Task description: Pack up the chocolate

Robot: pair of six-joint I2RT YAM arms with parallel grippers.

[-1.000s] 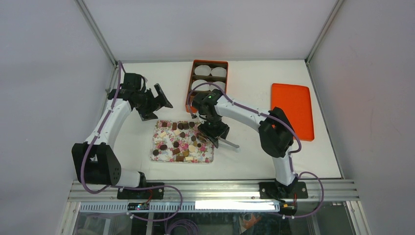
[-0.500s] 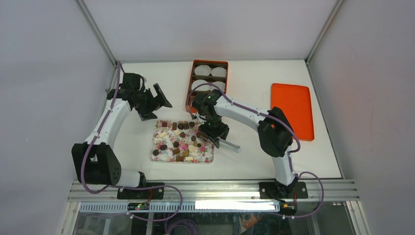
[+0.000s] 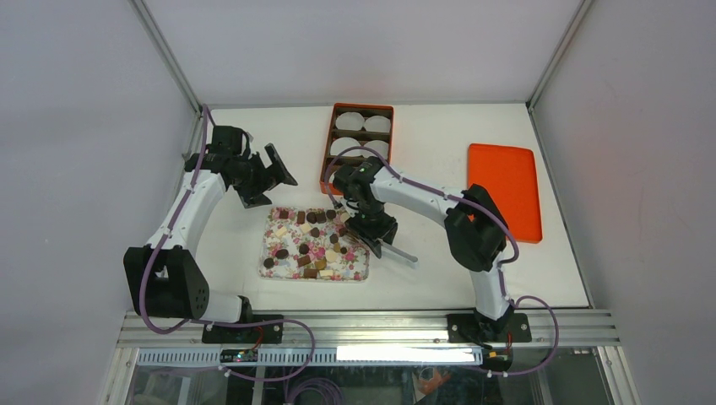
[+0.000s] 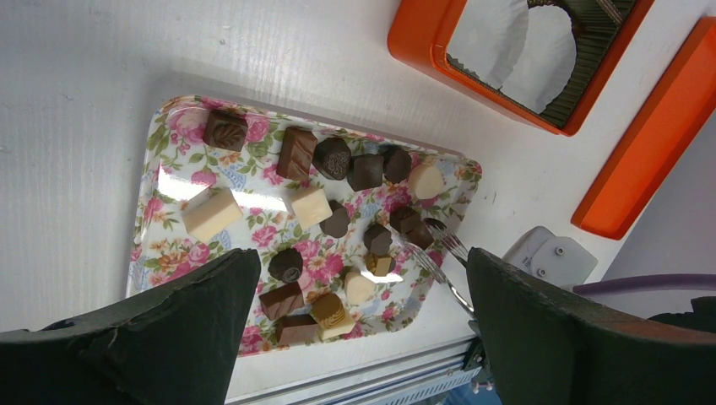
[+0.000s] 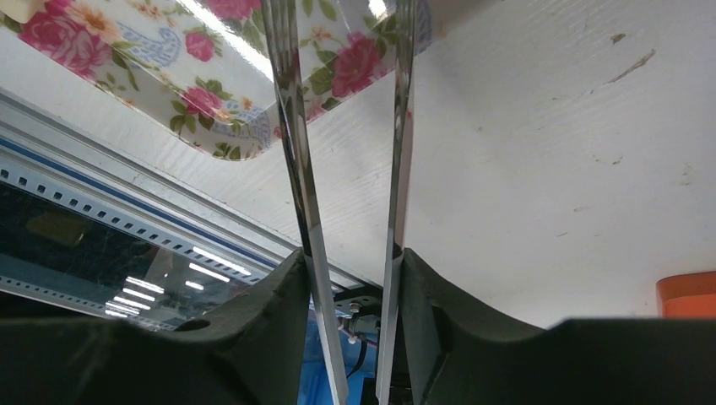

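The chocolate (image 3: 312, 240) lies as several small dark, light brown and cream pieces (image 4: 333, 160) on a floral tray (image 3: 359, 274). My right gripper (image 3: 371, 226) hangs over the tray's right edge, shut on metal tongs (image 5: 295, 169). The two tongs arms pass between its fingers (image 5: 350, 261) and run out of the top of that view. In the left wrist view the tongs tips (image 4: 435, 240) straddle a dark brown piece (image 4: 414, 226) at the tray's right end. My left gripper (image 3: 263, 179) is open and empty above the tray's far left corner (image 4: 359, 261).
An orange box (image 3: 329, 143) with white paper cups (image 3: 363, 125) stands behind the tray. An orange lid (image 3: 505, 190) lies flat at the right. White walls close the left, back and right; the metal rail (image 3: 363, 325) runs along the near edge.
My right gripper has shifted slightly over the tray's right edge, and the tail of the tongs has swung a little nearer. The left arm has not moved.
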